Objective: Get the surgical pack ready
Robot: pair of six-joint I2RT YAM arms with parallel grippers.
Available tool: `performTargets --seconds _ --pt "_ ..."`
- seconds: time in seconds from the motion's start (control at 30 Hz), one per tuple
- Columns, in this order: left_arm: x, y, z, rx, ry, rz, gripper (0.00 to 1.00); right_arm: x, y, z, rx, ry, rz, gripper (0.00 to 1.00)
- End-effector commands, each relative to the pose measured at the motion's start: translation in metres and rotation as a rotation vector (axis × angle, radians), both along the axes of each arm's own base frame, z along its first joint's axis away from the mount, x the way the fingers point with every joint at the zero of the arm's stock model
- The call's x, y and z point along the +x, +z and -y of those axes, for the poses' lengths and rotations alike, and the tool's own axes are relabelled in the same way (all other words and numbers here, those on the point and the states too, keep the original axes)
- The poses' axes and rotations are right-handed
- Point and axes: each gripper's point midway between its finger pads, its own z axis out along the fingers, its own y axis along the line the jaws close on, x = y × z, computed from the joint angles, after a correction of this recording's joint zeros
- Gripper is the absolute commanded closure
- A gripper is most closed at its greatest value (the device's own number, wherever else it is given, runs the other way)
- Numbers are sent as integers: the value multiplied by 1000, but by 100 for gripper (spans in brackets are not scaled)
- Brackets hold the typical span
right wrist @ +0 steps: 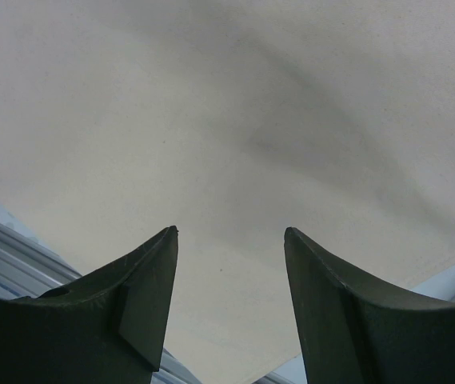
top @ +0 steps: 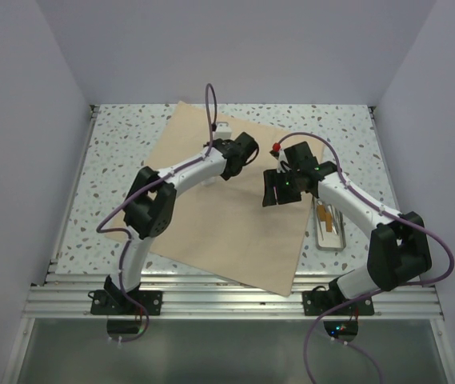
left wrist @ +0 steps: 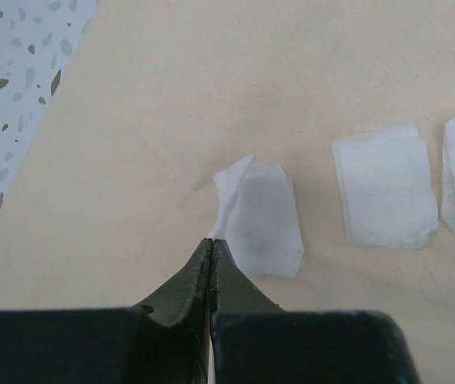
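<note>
Speckled terrazzo tabletop: wide tan-beige cloth surgical pack spread flat, centre. Left gripper closed tight, tips at folded white gauze square; probably repositioning it, so press lightly and avoid wrinkling the cloth. Right gripper wide, empty, above bare cloth. Small silver metal tray, right.

The surgical pack is seen as plain tan woven cloth, matt throughout, and faint soft creases are shown in the left wrist view. The gauze squares are made of white, fuzzy, loosely woven fabric with slightly ragged edges. The bench is finished in a smooth pale surface flecked with grey and dark chips, like terrazzo. The tray is formed of silvery metal with a dull sheen. The rails are made of bare ribbed metal, seemingly aluminium. The jaws of the left gripper and the right gripper are formed of dark, matt, plastic-looking material. The arm shells are finished in glossy white.
</note>
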Motion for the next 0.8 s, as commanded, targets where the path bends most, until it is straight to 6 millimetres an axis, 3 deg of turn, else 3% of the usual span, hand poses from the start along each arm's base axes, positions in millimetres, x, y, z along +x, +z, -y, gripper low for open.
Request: performTargets --seconds 0.0,0.77 --pt "13 12 -1 34 15 65 100 3 4 -4 15 20 28 40" --pt "18 -12 4 60 -2 25 100 4 1 -6 15 22 20 39"
